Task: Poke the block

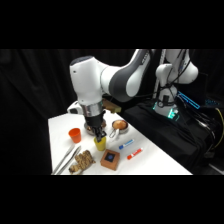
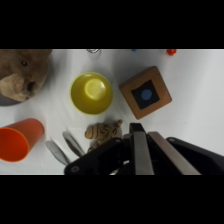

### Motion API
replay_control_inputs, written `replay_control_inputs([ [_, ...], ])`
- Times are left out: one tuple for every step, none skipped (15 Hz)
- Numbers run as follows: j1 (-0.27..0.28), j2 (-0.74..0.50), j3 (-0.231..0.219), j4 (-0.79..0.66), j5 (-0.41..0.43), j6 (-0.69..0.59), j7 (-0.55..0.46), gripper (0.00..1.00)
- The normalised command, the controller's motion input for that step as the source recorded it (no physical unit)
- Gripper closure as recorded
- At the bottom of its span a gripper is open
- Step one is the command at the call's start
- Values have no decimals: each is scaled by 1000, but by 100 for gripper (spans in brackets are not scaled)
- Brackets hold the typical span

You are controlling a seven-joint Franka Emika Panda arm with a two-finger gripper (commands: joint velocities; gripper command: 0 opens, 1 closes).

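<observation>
Right now my tool (image 1: pixel 100 136) hangs above the yellow cup (image 1: pixel 100 144); I cannot tell if it is apart or together. The block (image 2: pixel 145 92) sits untouched just beside that cup. Next, I think, I slide over and dip down.

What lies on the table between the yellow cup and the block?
Nothing: in the wrist view, only a bare strip of white table separates the yellow cup from the block; they stand apart.

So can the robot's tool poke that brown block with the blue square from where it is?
Probably yes. The block sits in the open with its top bare, and the tool hangs just above the yellow cup beside it. Only a short sideways move past the cup seems needed.
</observation>
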Motion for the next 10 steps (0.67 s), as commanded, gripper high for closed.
replay_control_inputs([
  [63, 94, 7, -12, -115, 194, 117, 99],
  [52, 110, 5, -15, -111, 209, 108, 99],
  [37, 122, 6, -10, -99, 214, 94, 99],
  [31, 128, 2, -9, -102, 229, 86, 99],
  [26, 138, -4, -6, -107, 239, 81, 99],
  [20, 147, -8, 0, -104, 235, 73, 99],
  [17, 151, -8, -2, -102, 239, 61, 99],
  [21, 142, -7, -3, -100, 230, 60, 99],
  [25, 124, -6, -5, -99, 212, 57, 99],
  [35, 85, -1, -23, -94, 192, 66, 99],
])
